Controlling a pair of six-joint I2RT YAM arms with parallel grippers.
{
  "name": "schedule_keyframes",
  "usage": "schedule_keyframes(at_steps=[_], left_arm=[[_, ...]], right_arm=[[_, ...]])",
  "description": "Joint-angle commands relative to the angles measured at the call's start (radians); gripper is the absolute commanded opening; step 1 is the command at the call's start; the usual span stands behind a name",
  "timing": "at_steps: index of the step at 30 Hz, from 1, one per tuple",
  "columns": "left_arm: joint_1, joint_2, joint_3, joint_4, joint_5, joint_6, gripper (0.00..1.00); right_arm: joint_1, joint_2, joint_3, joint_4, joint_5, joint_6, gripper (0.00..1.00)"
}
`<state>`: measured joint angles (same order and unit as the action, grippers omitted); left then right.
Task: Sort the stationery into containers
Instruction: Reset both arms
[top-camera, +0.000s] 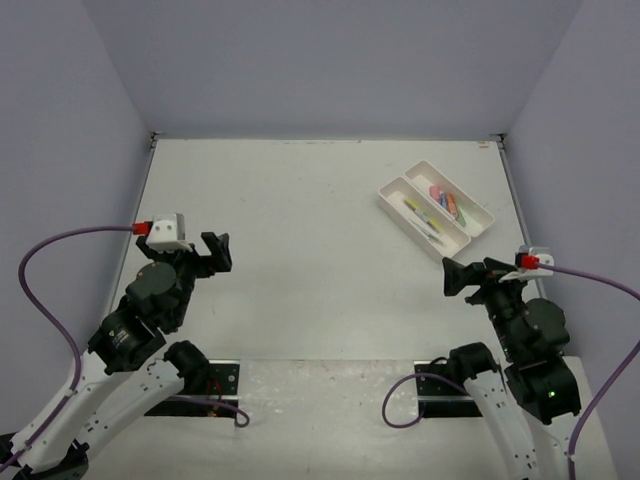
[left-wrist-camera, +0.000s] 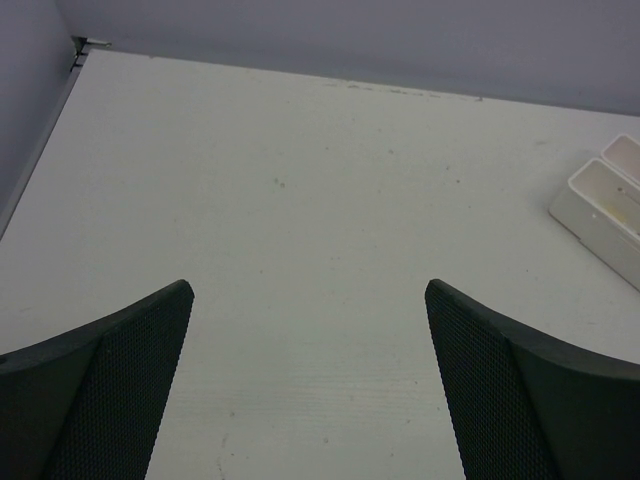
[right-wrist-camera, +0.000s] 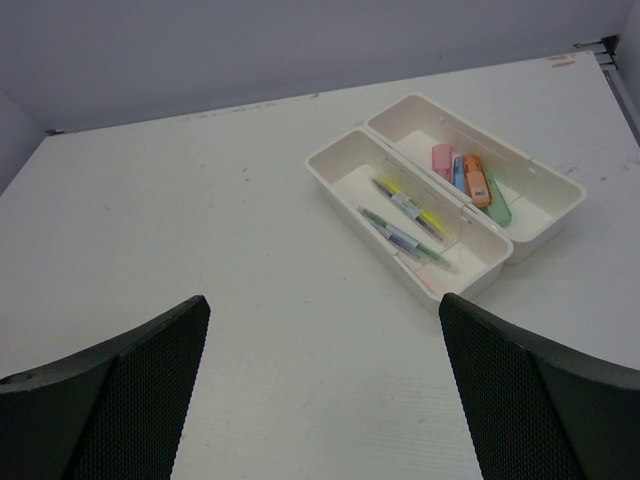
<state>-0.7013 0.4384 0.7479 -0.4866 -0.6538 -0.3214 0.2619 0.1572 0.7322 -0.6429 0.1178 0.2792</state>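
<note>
The white two-compartment tray (top-camera: 398, 209) lies at the back right of the table, set diagonally. Thin pens (right-wrist-camera: 405, 222), yellow, green and blue, lie in its nearer compartment. The farther compartment holds stubby markers (right-wrist-camera: 470, 180) in pink, blue, orange and green. My right gripper (top-camera: 465, 275) hovers open just in front of the tray (right-wrist-camera: 468, 282), with only bare table between its fingers (right-wrist-camera: 324, 300). Far to the left, my left gripper (top-camera: 215, 250) also stands open over bare table (left-wrist-camera: 308, 287). One end of the tray (left-wrist-camera: 600, 210) shows at the right edge of the left wrist view.
Grey-blue walls enclose the table on the left, back and right. Purple cables (top-camera: 40, 262) loop from both arms. Two black mounting plates (top-camera: 225, 385) sit at the near edge by the arm bases.
</note>
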Motion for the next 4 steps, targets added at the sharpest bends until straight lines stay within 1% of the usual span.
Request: schedule_keyframes(at_steps=[1, 4], left_arm=[[0.003, 0.01, 0.0, 0.028, -0.035, 0.004, 1.0], [0.005, 0.017, 0.004, 0.016, -0.052, -0.011, 1.0]], right_arm=[[0.003, 0.03, 0.007, 0.018, 0.023, 0.023, 0.99], [0.002, 0.04, 0.007, 0.014, 0.023, 0.028, 0.99]])
